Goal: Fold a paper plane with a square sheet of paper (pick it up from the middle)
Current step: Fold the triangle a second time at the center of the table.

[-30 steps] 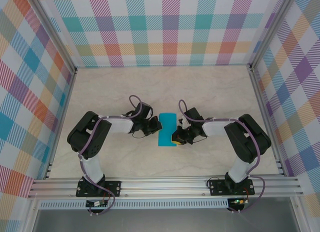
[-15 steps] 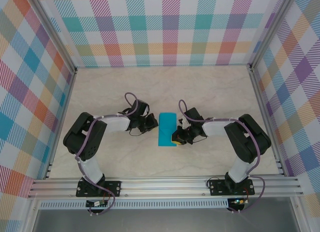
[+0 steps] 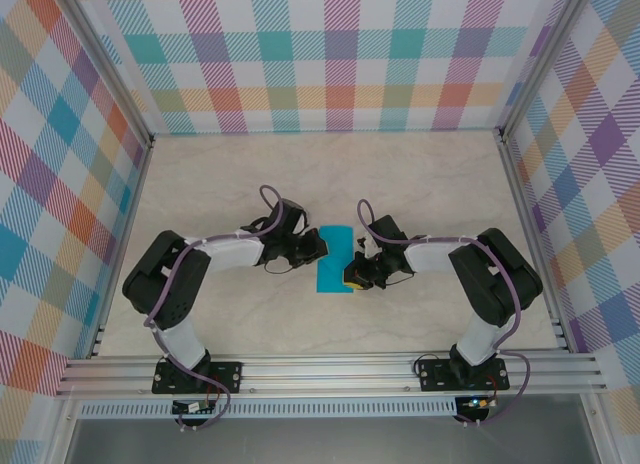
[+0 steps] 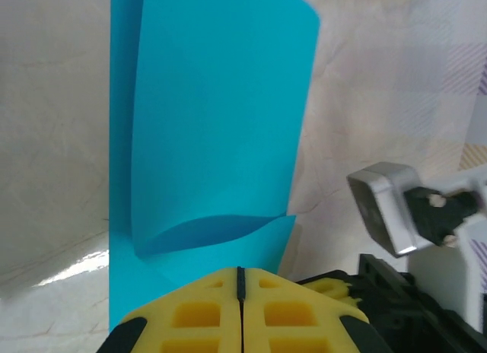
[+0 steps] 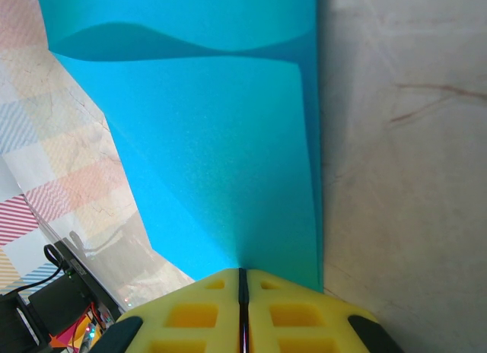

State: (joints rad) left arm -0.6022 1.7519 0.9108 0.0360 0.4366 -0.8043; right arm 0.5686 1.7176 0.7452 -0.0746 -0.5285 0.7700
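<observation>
Square sheet of paper (image 3: 334, 256) is folded over into a narrow strip at frame centre of the top view, long axis running top to bottom. Left gripper (image 3: 318, 250) is closed, empty, above its left edge, right gripper (image 3: 352, 275) is closed on the lower right edge, yellow pads (image 5: 205, 311) pressed together.

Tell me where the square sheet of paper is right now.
The square sheet of paper, folded over, lies mid-table in the top view, between the left claw at its left edge and the right claw at its near right corner.
</observation>
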